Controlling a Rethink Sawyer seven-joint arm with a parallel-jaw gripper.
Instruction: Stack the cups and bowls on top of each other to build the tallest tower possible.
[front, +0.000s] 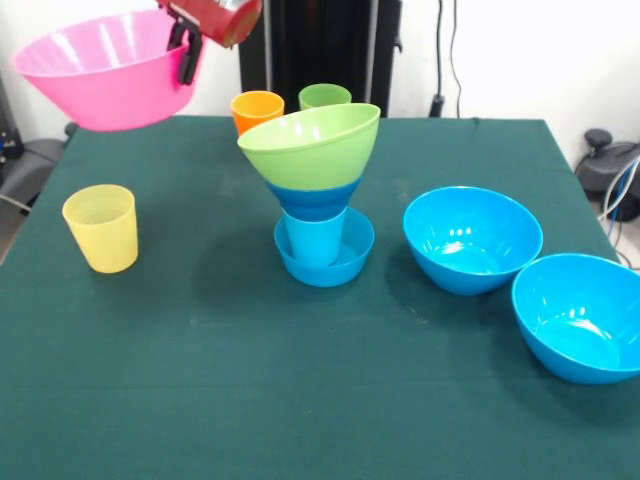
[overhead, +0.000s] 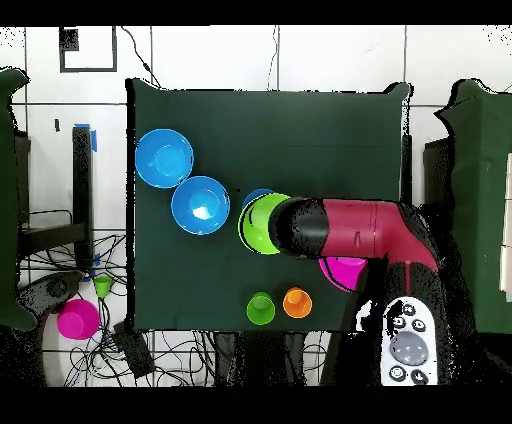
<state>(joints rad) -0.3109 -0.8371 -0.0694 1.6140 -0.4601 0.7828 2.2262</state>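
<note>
Pincer clamped on rim of pink bowl, held tilted & high over tabletop, prob. to clear the tower before topping it. Tower sits mid-tabletop: small blue bowl, light blue cup, blue bowl, lime bowl mouth-up, w/ two big blue bowls and yellow cup apart, unused.

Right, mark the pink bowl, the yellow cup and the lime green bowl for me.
pink bowl (front: 105, 85): front view, outer side wall.
yellow cup (front: 103, 235): front view, outer wall below the rim.
lime green bowl (front: 318, 152): front view, outer wall, atop the tower.
</note>
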